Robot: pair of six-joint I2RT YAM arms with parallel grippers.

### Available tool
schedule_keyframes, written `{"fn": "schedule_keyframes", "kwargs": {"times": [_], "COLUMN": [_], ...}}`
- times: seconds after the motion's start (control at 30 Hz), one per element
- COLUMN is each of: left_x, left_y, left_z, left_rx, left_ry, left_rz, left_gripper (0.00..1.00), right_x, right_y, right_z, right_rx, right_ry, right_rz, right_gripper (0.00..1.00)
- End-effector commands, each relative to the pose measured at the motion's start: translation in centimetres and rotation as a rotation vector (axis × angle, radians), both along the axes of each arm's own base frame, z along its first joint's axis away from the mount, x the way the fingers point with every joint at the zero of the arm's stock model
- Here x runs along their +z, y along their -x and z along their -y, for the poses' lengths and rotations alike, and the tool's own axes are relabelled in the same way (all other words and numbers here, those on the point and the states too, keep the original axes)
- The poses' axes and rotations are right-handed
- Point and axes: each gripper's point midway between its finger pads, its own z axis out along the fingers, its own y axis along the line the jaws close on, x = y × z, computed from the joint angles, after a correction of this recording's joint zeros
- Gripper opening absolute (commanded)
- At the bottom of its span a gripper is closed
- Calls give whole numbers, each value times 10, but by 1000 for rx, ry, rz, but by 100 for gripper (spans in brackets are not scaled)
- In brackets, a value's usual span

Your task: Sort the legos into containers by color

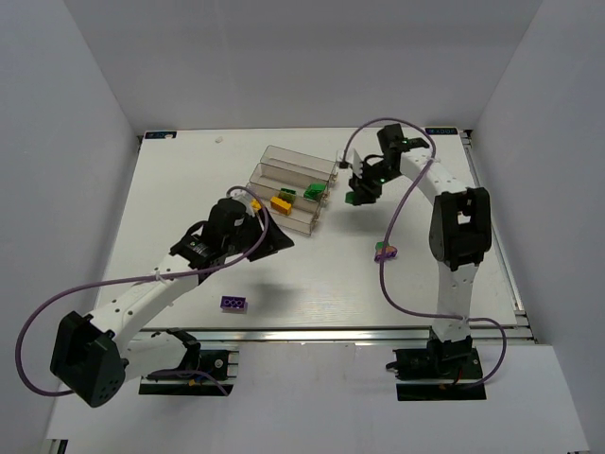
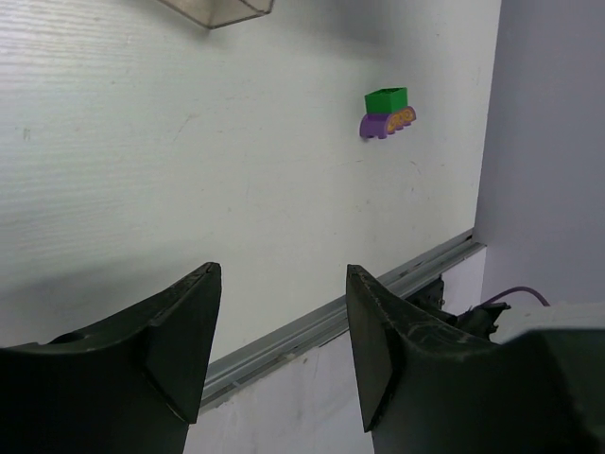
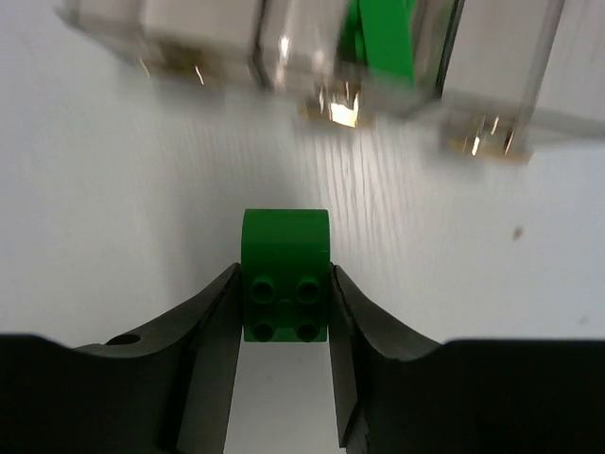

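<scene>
– Left tool: status?
– Fingers spread, nothing between them, bare bench beneath. One purple brick lies loose behind it, back toward its arm's base. Unsorted.

– Containers?
– Three clear bins joined side by side, just ahead of both tools. Contents: two yellow bricks in one bin and two binned green bricks in the next. The third looks empty, though its clear walls make that hard to confirm.

– Right tool?
– Pinching a green brick, a finger flat against each side, studs facing the wrist camera. Small, glossy, square-cornered. It is lifted off the bench. The bin holding green stands directly beyond the fingertips.

– Anything else outstanding?
– One stacked cluster, green on purple with an orange part alongside, well behind the right tool. By my judgement it needs splitting first.

– Tally?
– Four binned, one in hand, one loose, one cluster. Roughly the midpoint.
</scene>
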Motion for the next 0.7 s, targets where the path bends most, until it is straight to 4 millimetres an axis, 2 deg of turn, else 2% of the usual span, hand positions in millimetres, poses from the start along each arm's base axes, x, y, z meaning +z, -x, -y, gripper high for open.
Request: {"fn": "schedule_keyframes", "kwargs": {"times": [0.0,0.03,0.07,0.13,0.17,0.2,0.23,0.27,0.3,0.4,0.5,0.67], "left_x": [-2,-2,-4,0,-1,0,2,3,3,6,8,7], "left_y": [5,6,7,8,8,8,8,9,9,11,13,16], "left_z": [-13,-14,-17,-20,-21,-21,-22,-22,-22,-24,-28,-30], "left_rx": [61,69,75,88,93,95,95,97,97,107,118,125], "left_ry": [-16,-15,-21,-22,-24,-23,-20,-17,-17,-10,-8,1], "left_rz": [-2,-2,-5,6,4,6,11,11,11,19,22,17], "left_gripper": [65,65,65,65,65,65,65,65,65,65,65,65], "right_x": [95,106,108,116,109,113,111,101,100,88,81,71], "right_y": [10,0,4,1,-4,-6,-7,-18,-20,-42,-52,-57], "right_z": [-74,-88,-108,-125,-137,-150,-158,-160,-168,-168,-169,-170], "right_rx": [-46,-71,-80,-140,-161,-171,-209,-247,-254,-337,-369,-369], "right_ry": [-215,-250,-255,-283,-276,-287,-290,-271,-269,-246,-234,-216], "right_rz": [42,84,79,45,50,54,27,44,58,115,139,159], "right_gripper": [0,0,0,0,0,1,5,6,9,11,12,18]}}
